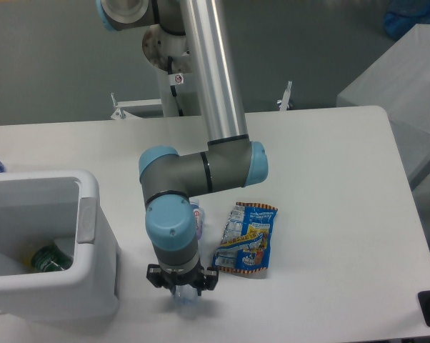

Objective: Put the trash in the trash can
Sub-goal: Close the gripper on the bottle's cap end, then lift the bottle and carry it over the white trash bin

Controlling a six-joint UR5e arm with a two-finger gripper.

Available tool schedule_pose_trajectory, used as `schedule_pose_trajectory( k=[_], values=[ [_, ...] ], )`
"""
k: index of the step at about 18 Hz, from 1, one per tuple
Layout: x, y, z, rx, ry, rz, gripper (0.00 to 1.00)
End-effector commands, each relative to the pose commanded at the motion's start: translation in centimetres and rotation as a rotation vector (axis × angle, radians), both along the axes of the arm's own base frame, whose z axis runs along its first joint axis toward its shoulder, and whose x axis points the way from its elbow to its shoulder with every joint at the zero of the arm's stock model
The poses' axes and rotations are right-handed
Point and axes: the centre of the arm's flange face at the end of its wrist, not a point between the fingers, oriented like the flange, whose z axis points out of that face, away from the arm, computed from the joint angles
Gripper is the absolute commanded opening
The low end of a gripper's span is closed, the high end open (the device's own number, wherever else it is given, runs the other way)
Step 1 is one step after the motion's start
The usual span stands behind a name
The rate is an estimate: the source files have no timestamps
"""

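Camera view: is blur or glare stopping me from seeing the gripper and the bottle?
Camera view: sharp, evenly lit, no glare. The problem is occlusion: the arm's wrist hides most of the gripper and the bottle; soft shadow beneath the gripper; snack wrapper reads clearly.

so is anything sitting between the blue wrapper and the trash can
Yes. The robot's wrist and claw are just above the table between the blue wrapper and the white trash can, with the crushed bottle mostly hidden under them. No other object lies on that stretch of table.
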Motion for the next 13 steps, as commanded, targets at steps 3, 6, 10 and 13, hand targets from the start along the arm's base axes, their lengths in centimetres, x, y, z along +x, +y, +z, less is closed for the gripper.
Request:
schedule_pose_trajectory(
  k=[3, 6, 10, 13],
  values=[
    [-2.0, -0.8, 5.4, 0.098, 0.058, 0.056, 0.59],
    [-3.0, -1.4, 9.7, 0.237, 0.148, 0.113, 0.59],
    [-3.5, -1.8, 15.0, 0.346, 0.232, 0.129, 0.59],
    [-2.8, -1.4, 17.7, 0.406, 0.237, 0.131, 0.59]
  ],
)
